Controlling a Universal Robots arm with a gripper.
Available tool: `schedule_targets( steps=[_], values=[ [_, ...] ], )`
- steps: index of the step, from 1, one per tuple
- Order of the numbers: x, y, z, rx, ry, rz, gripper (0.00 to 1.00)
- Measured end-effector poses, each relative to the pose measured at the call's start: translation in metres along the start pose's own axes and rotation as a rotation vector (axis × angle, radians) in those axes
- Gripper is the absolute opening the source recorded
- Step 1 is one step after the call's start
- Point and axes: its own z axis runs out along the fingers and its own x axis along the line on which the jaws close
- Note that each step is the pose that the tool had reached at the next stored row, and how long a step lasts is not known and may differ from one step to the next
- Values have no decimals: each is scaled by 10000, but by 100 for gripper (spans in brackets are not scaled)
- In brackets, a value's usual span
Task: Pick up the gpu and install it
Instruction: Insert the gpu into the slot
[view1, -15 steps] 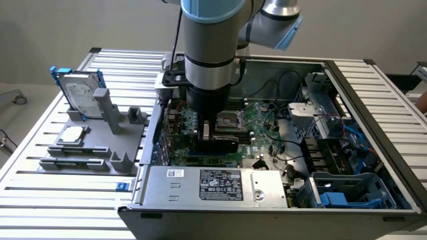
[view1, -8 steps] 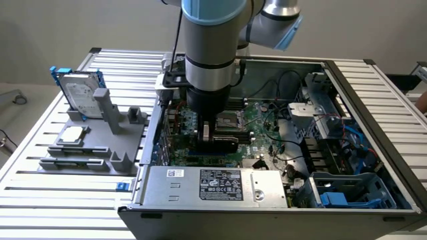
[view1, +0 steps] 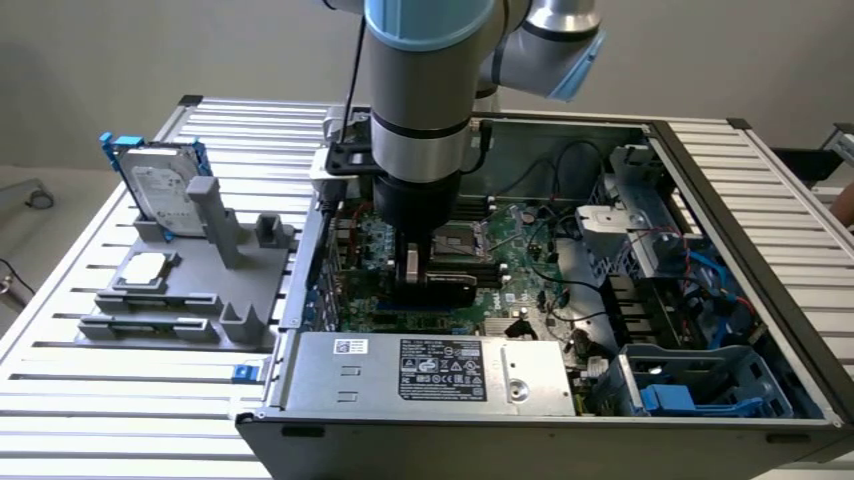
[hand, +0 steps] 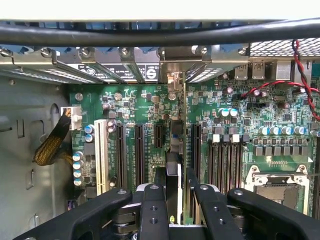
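The gpu is a dark card with a silver bracket. It stands on edge inside the open computer case, down against the green motherboard. My gripper reaches straight down into the case and is shut on it. In the wrist view the gpu appears as a thin edge running between the black expansion slots. Its bracket end is at the case's rear slot wall. My gripper has a black finger on each side of the card. Whether the card sits fully in a slot I cannot tell.
On the exterior view's left, a grey fixture holds a silver hard drive in a blue frame and a small square CPU chip. The power supply, the CPU socket, loose cables and a drive cage crowd the case.
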Motion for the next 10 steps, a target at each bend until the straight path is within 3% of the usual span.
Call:
schedule_targets(
  steps=[10],
  values=[
    [2,-5,4,-48,25,3,26]
  ],
)
